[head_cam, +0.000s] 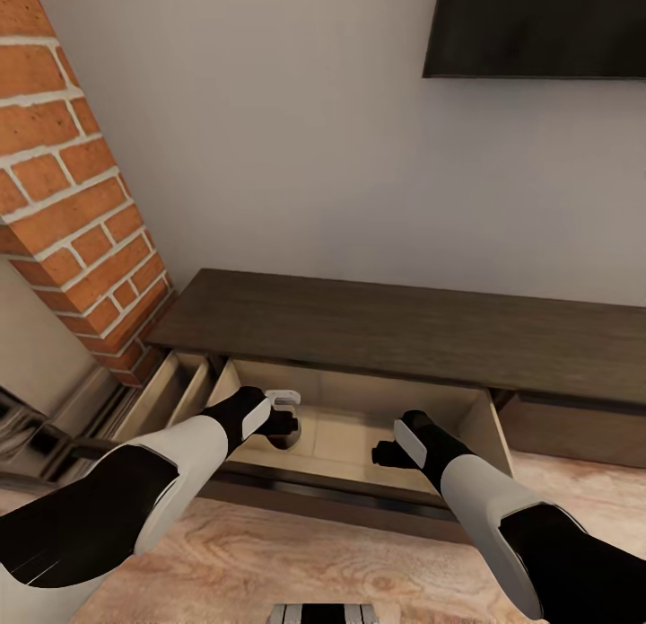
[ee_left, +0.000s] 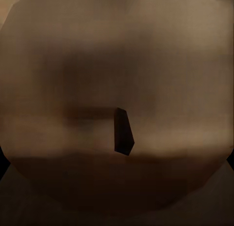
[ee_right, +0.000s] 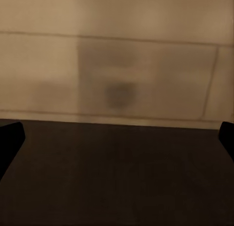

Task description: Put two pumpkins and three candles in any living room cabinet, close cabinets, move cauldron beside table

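Both hands, left hand (head_cam: 289,424) and right hand (head_cam: 384,452), reach into the cabinet's (head_cam: 404,328) open drawer (head_cam: 350,431).

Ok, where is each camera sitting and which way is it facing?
Head view: on the head, facing forward and down at the cabinet and its open drawer; both arms show, left gripper and right gripper in the drawer.
Left wrist view: by the left gripper, close against a tan rounded surface with a dark wick-like stub, perhaps a candle.
Right wrist view: looks between its spread fingers, over the dark drawer front onto the drawer's pale inside.
Head and right wrist share the drawer's pale inside.
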You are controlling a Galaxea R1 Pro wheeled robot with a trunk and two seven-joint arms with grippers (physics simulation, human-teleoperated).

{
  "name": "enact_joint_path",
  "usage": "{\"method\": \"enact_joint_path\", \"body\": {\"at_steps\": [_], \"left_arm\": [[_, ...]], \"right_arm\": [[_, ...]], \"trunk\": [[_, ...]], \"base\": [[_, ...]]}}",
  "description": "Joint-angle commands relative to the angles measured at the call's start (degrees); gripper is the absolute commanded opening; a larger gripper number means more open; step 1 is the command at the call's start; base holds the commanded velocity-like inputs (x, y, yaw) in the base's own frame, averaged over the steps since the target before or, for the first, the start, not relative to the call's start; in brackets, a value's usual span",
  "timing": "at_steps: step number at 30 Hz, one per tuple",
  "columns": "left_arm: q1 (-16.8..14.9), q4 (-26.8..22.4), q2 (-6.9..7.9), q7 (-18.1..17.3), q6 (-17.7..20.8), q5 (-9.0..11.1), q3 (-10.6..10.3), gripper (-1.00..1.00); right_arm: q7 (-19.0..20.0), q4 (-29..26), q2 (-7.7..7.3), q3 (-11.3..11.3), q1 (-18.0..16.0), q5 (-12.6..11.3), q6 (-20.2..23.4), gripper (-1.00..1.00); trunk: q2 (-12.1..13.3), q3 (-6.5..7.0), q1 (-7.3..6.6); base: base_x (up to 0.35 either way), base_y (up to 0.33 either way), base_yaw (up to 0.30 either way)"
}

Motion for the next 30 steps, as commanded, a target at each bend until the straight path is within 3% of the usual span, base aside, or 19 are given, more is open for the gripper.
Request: {"method": "enact_joint_path", "body": {"at_steps": [1,5,30], "left_arm": [[0.0,-0.1,0.0,0.4,0.3,0.6,-0.3,-1.0],[0.0,-0.1,0.0,0.4,0.3,0.6,-0.3,-1.0],[0.0,-0.1,0.0,0.4,0.3,0.6,-0.2,-1.0]], "right_arm": [[-0.4,-0.1,-0.03,0.4,0.0,-0.6,0.2,1.0],[-0.4,-0.1,-0.04,0.5,0.0,-0.6,0.2,1.0],[-0.4,-0.1,-0.01,0.5,0.0,-0.6,0.2,1.0]], "trunk": [[-0.4,-0.23,0.21],[-2.0,-1.07,1.09],[-2.0,-1.32,1.09]], "base": [[0.0,0.0,0.0],[0.0,0.0,-0.091],[0.046,0.0,-0.033]]}}
